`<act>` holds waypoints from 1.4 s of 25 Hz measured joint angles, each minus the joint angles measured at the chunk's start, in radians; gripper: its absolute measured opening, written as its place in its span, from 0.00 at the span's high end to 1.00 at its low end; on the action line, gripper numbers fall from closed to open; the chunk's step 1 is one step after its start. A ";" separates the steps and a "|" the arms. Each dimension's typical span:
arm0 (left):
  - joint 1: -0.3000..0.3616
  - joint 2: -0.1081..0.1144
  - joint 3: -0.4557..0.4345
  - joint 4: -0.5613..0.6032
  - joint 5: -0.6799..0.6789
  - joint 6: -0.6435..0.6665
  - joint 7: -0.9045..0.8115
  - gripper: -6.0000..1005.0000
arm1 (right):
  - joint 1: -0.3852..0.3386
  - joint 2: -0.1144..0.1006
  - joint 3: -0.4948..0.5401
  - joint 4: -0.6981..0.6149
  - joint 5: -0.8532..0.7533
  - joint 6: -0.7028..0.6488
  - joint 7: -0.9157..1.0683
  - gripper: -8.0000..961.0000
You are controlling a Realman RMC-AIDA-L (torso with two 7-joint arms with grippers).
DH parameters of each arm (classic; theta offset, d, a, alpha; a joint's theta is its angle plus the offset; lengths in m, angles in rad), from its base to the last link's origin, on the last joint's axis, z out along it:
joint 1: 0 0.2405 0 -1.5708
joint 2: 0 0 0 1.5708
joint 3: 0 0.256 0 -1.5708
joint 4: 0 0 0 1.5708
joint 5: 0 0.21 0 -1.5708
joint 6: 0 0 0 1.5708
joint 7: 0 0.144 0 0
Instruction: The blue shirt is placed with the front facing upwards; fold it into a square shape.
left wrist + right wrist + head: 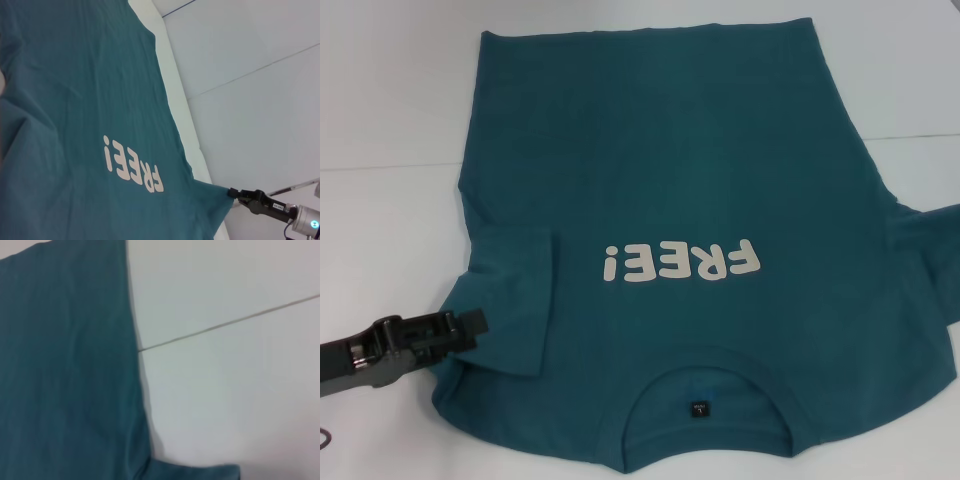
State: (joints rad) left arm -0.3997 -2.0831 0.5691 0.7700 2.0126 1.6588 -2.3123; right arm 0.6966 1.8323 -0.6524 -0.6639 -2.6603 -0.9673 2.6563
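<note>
Shirt: the blue shirt [670, 170] lay flat and front up on the white table [390, 90], collar nearest the robot and hem far, with the "FREE!" lettering [680, 265] reading upside down from the head.
Left sleeve: it was already turned in over the chest, its edge lying just beside the lettering.
Right sleeve: it was drawn outward toward the table's right side, not yet folded.
Left gripper: the left gripper [470, 325] was at the folded sleeve's outer edge; whether it was touching the cloth or over it, and whether its fingers were parted or pinched, could not be told.
Right gripper: the right gripper [234, 194], seen from the left wrist, sat at the tip of the right sleeve and appeared pinched on the cloth there.
Step in hand: by my judgement, bringing the right sleeve in to match the left.
Doing it well: lift the sleeve only enough to clear the body, carry it straight across parallel to the collar, and lay it without dragging the chest panel.
Risk: a slanted fold line would spoil the square.
</note>
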 joint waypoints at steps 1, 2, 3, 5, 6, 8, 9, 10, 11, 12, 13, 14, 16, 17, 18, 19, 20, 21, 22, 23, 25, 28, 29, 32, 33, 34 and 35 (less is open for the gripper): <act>-0.001 0.000 0.000 0.000 0.000 0.000 0.000 0.54 | 0.002 0.000 -0.001 -0.004 -0.004 -0.002 0.003 0.99; -0.001 0.000 0.000 0.000 0.000 0.001 0.000 0.54 | 0.004 0.001 -0.001 -0.011 -0.005 -0.008 0.005 0.99; -0.002 0.000 0.000 0.000 0.000 0.001 -0.001 0.54 | 0.006 0.002 -0.001 -0.018 -0.005 -0.019 0.005 0.99; -0.002 0.000 0.000 0.000 0.000 0.001 -0.002 0.54 | 0.014 0.006 -0.003 -0.030 -0.003 -0.051 0.000 0.99; -0.002 0.000 0.000 0.000 0.000 0.001 -0.002 0.54 | 0.018 0.009 -0.004 -0.036 -0.003 -0.068 -0.003 0.99; -0.003 0.000 -0.001 0.000 0.000 0.001 -0.002 0.54 | 0.029 0.016 -0.005 -0.056 -0.002 -0.111 -0.007 0.99; -0.004 0.000 -0.002 0.000 0.000 0.001 -0.002 0.54 | 0.034 0.019 -0.005 -0.067 -0.001 -0.134 -0.008 0.99; -0.005 0.000 -0.002 0.000 0.000 0.001 -0.002 0.54 | 0.040 0.024 -0.005 -0.080 0.001 -0.158 -0.011 0.99; -0.005 0.000 -0.002 0.000 0.000 0.000 -0.002 0.54 | 0.047 0.027 -0.005 -0.092 0.001 -0.183 -0.013 0.99; -0.005 0.000 -0.002 0.000 0.000 -0.001 -0.003 0.54 | 0.056 0.031 -0.005 -0.105 0.002 -0.212 -0.016 0.99; -0.005 0.000 -0.002 0.000 0.000 -0.002 -0.003 0.54 | 0.064 0.034 -0.005 -0.112 0.002 -0.237 -0.018 0.99; -0.005 0.000 -0.002 0.000 0.000 -0.003 -0.004 0.54 | 0.072 0.036 -0.005 -0.119 0.001 -0.261 -0.020 0.99; -0.005 0.000 -0.002 0.000 0.000 -0.004 -0.005 0.54 | 0.091 0.041 -0.011 -0.133 -0.002 -0.304 -0.023 0.99; -0.005 0.000 -0.003 0.000 0.000 -0.004 -0.005 0.54 | 0.098 0.042 -0.015 -0.141 -0.003 -0.317 -0.024 0.99; -0.005 0.001 -0.004 0.000 0.000 -0.004 -0.005 0.54 | 0.104 0.044 -0.022 -0.147 -0.004 -0.326 -0.024 0.99; -0.005 0.001 -0.005 0.000 0.000 -0.004 -0.005 0.54 | 0.107 0.044 -0.028 -0.151 -0.004 -0.328 -0.023 0.99; -0.005 0.001 -0.007 0.000 0.000 -0.004 -0.006 0.54 | 0.109 0.045 -0.034 -0.154 -0.005 -0.329 -0.021 0.99; -0.006 0.001 -0.008 0.000 0.000 -0.003 -0.007 0.54 | 0.111 0.045 -0.037 -0.155 -0.005 -0.329 -0.019 0.99; -0.005 0.002 -0.010 0.000 0.000 -0.003 -0.007 0.54 | 0.112 0.045 -0.039 -0.155 -0.005 -0.333 -0.018 0.99; -0.005 0.002 -0.011 0.000 0.000 -0.003 -0.008 0.54 | 0.114 0.045 -0.040 -0.155 -0.005 -0.338 -0.019 0.99; -0.003 0.003 -0.012 0.000 0.000 -0.004 -0.008 0.54 | 0.120 0.048 -0.047 -0.155 -0.006 -0.353 -0.021 0.99; -0.003 0.003 -0.012 0.000 0.000 -0.007 -0.009 0.54 | 0.130 0.054 -0.061 -0.155 -0.031 -0.360 -0.021 0.99; -0.004 0.003 -0.012 0.000 0.000 -0.008 -0.009 0.54 | 0.132 0.055 -0.062 -0.155 -0.036 -0.360 -0.019 0.99; -0.004 0.003 -0.012 0.000 0.000 -0.008 -0.010 0.54 | 0.136 0.056 -0.063 -0.155 -0.040 -0.357 -0.017 0.99; -0.005 0.003 -0.012 0.000 0.000 -0.009 -0.010 0.54 | 0.137 0.057 -0.063 -0.153 -0.040 -0.358 -0.018 0.99; -0.005 0.003 -0.012 0.000 0.000 -0.010 -0.010 0.54 | 0.140 0.058 -0.066 -0.150 -0.041 -0.361 -0.020 0.99; -0.005 0.003 -0.012 0.000 0.000 -0.012 -0.010 0.54 | 0.145 0.060 -0.075 -0.147 -0.043 -0.364 -0.022 0.99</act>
State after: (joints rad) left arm -0.4045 -2.0801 0.5568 0.7700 2.0125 1.6469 -2.3225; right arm 0.8412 1.8919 -0.7276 -0.8106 -2.7029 -1.3317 2.6341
